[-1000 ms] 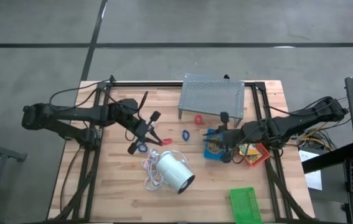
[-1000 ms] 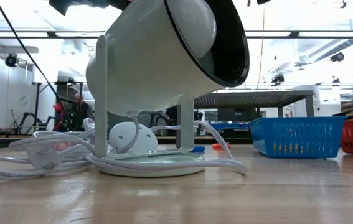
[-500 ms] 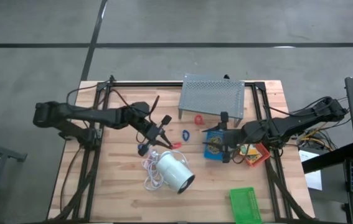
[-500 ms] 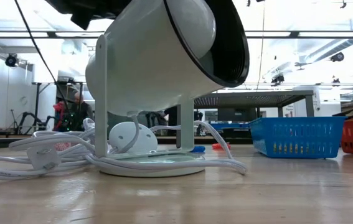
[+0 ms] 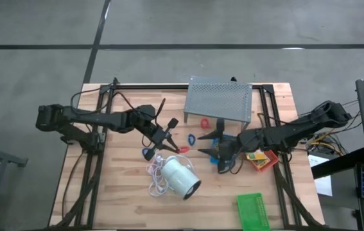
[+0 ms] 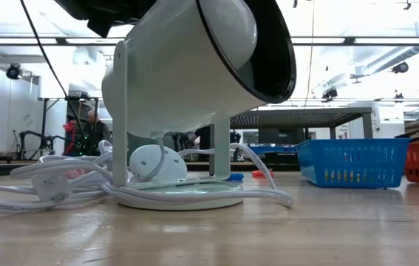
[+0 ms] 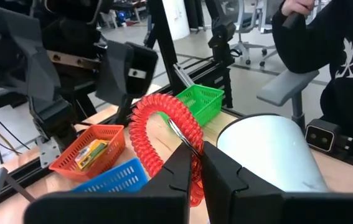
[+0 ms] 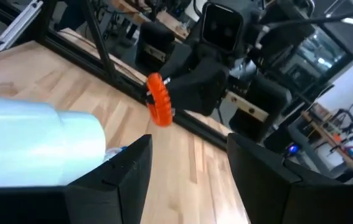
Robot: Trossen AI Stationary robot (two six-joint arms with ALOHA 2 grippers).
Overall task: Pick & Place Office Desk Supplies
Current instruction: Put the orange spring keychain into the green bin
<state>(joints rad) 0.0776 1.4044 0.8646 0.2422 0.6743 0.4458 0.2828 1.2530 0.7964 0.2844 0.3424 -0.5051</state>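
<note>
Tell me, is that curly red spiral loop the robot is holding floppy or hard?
Probably springy and floppy: the red coiled plastic loop bends in a curve from the left gripper, pinched at one spot. It likely weighs little, since that pinch alone holds it up. It might bounce.

Red coiled loop (image 7: 164,143), held between dark fingers (image 7: 216,171). Blue tray (image 6: 353,162), red tray (image 7: 89,154) and green tray (image 5: 253,212), all of mesh pattern. Yellow printed boxes (image 7: 90,153) are seen inside the red tray. White cylinder (image 5: 180,178) with white cord (image 5: 156,173). Grey perforated stand (image 5: 219,99). Pale planked wooden table (image 5: 124,199). Small blue loop (image 5: 192,138) and red loop (image 5: 204,121) are shown on the table.
</note>
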